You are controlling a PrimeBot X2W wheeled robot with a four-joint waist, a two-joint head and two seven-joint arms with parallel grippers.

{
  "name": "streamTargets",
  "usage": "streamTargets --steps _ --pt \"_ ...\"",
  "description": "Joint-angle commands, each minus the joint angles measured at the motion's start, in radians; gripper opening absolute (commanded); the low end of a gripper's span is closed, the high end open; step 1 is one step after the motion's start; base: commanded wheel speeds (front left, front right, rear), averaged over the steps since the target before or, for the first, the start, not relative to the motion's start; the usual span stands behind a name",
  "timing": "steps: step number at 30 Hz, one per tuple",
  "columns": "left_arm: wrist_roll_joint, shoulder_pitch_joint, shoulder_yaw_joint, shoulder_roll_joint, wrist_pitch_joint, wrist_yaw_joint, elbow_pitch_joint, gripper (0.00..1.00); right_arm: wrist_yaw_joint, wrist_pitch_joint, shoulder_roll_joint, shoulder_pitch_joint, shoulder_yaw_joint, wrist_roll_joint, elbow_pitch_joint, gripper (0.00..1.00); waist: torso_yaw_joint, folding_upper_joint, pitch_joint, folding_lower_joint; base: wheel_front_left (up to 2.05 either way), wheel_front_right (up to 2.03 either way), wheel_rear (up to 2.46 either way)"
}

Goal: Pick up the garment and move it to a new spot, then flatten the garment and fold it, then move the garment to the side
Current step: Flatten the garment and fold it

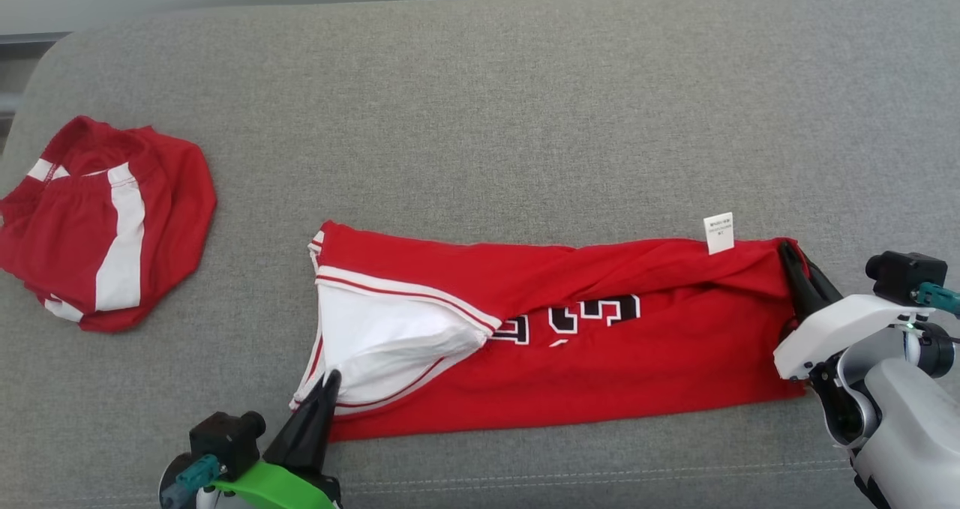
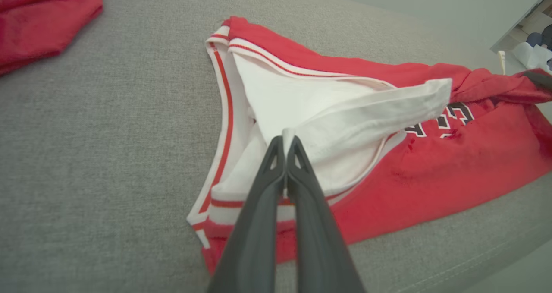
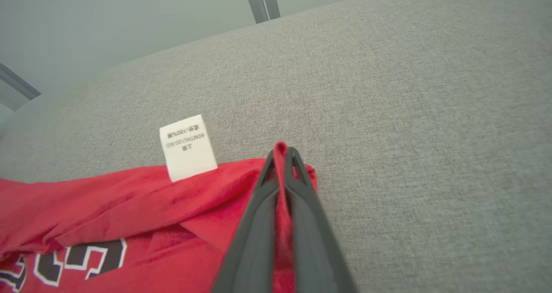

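Grey fabric surface (image 1: 525, 82) w/ red jersey (image 1: 600, 359) front-centre, red-white shorts (image 1: 97, 224) at far left.

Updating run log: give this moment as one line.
left gripper shut on jersey | right gripper shut on jersey | jersey lying on couch

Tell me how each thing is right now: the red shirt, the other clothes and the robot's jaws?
shirt: lying on the couch, folded over lengthwise, far edge bunched, white inside showing at one end.
label: sticking out past the shirt's far edge.
left jaws: shut, pinching the shirt's white fabric.
right jaws: shut, pinching the shirt's red corner.
other clothes: crumpled in a heap, apart from the shirt, untouched.
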Motion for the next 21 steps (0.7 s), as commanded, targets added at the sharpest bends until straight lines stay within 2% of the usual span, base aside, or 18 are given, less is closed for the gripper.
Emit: streamTargets --steps 1,2,3,4,5,6,7,14,21 --pt "0.006 0.003 -0.001 0.000 -0.003 -0.003 0.012 0.00 0.000 -0.004 0.000 0.013 0.002 0.004 0.002 0.00 0.002 0.0000 -0.004 0.0001 0.00 0.00 0.00" --pt "0.018 -0.002 -0.008 0.000 -0.003 -0.003 0.027 0.00 0.000 -0.004 0.001 0.018 0.005 0.008 0.005 0.00 0.002 0.0000 -0.007 0.0001 0.00 0.00 0.00" --pt "0.020 -0.009 -0.009 -0.007 -0.003 -0.003 0.037 0.00 0.000 -0.004 0.002 0.024 0.011 0.013 0.009 0.09 0.003 0.0000 -0.010 0.0001 0.00 0.00 0.00" --pt "0.019 -0.012 -0.002 -0.019 -0.003 -0.003 0.052 0.00 0.000 -0.004 0.001 0.025 0.017 0.017 0.012 0.85 0.004 0.0000 -0.017 0.0001 0.00 0.00 0.00" --pt "0.023 -0.015 0.009 -0.025 -0.003 -0.003 0.054 0.23 0.000 -0.004 0.000 0.025 0.014 0.024 0.009 1.00 0.005 0.0000 -0.020 0.0001 0.00 0.00 0.00" --pt "0.031 -0.015 0.019 -0.030 -0.003 -0.003 0.053 0.50 0.000 -0.004 0.001 0.031 0.012 0.027 0.005 1.00 0.006 0.0000 -0.022 0.0001 0.00 0.00 0.00" --pt "0.037 -0.013 0.028 -0.037 -0.003 -0.003 0.052 1.00 0.000 -0.004 0.001 0.037 0.009 0.028 0.002 1.00 0.007 0.0000 -0.024 0.0001 0.00 0.00 0.00" --pt "0.081 0.023 0.090 -0.075 -0.003 -0.003 0.018 1.00 0.000 -0.004 0.005 0.084 -0.057 0.011 -0.067 1.00 0.011 0.0000 -0.043 0.0001 0.00 0.00 0.00" --pt "0.175 0.060 0.209 -0.128 -0.003 -0.003 -0.054 1.00 0.000 -0.004 0.028 0.150 -0.131 -0.028 -0.115 1.00 0.018 0.0000 -0.072 0.0001 0.00 0.00 0.00"
